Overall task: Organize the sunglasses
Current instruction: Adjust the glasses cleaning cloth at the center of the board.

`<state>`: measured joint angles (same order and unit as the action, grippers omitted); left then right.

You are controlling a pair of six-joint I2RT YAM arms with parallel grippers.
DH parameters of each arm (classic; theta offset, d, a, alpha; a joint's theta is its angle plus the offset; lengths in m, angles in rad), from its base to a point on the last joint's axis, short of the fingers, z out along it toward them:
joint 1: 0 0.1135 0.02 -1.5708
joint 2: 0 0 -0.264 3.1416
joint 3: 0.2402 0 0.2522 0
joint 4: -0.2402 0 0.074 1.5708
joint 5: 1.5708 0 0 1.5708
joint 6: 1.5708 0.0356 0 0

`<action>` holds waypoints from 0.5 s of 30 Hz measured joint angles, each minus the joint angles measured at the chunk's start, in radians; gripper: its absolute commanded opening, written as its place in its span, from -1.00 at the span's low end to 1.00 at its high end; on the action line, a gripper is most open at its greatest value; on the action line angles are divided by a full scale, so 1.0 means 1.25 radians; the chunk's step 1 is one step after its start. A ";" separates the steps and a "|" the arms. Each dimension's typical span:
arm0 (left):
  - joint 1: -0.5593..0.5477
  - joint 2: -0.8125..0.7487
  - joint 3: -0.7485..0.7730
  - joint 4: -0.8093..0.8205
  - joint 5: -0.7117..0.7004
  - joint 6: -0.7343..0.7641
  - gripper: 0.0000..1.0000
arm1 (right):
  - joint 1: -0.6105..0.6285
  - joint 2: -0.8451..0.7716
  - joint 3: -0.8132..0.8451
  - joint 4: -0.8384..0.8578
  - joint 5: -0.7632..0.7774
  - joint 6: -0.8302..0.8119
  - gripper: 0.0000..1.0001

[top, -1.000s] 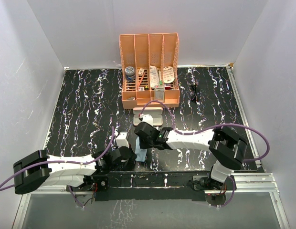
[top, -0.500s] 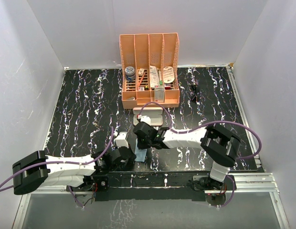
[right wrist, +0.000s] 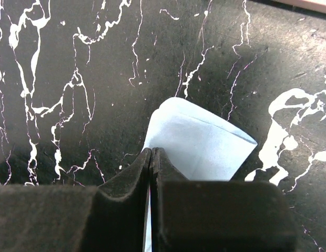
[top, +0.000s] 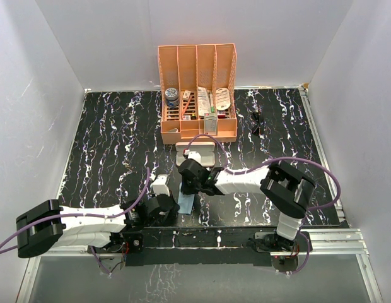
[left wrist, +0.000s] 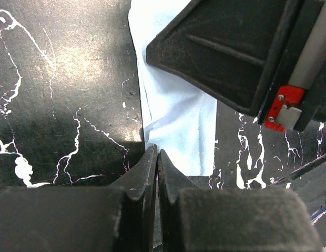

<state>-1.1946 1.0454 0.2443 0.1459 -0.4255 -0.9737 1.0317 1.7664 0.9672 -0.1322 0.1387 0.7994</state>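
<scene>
The sunglasses (top: 257, 122), black and thin-framed, lie on the black marbled table at the back right, far from both grippers. The pink case (top: 195, 153) lies in front of the orange organizer. A light blue cloth (top: 186, 203) sits near the table's front edge between the two grippers. My left gripper (top: 178, 207) (left wrist: 155, 153) is shut on the near left corner of the cloth (left wrist: 176, 118). My right gripper (top: 185, 189) (right wrist: 152, 152) is shut on the far edge of the cloth (right wrist: 202, 144), which is lifted into a curved fold.
An orange slotted organizer (top: 197, 66) holding small items stands at the back centre. White walls enclose the table on three sides. The right gripper's black body (left wrist: 231, 52) hangs close above the cloth in the left wrist view. A metal rail (top: 334, 237) runs along the front.
The right arm's elbow has swung left and inward, and its gripper has shifted slightly toward the back with the cloth. The left arm has stayed put.
</scene>
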 measured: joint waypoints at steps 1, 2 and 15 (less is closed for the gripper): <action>0.000 0.000 0.000 0.000 0.000 0.000 -1.00 | -0.002 0.000 -0.002 0.004 0.000 0.003 -1.00; 0.000 0.000 -0.001 0.000 0.000 0.000 -1.00 | -0.004 0.000 -0.003 0.005 0.000 0.006 -1.00; 0.000 -0.008 -0.005 0.000 0.000 -0.004 -1.00 | -0.034 0.002 -0.007 0.020 0.018 0.013 -1.00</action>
<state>-1.1946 1.0359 0.2375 0.1459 -0.4255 -0.9783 0.9886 1.7687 0.9581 -0.1074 0.1608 0.8150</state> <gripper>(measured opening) 0.007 0.005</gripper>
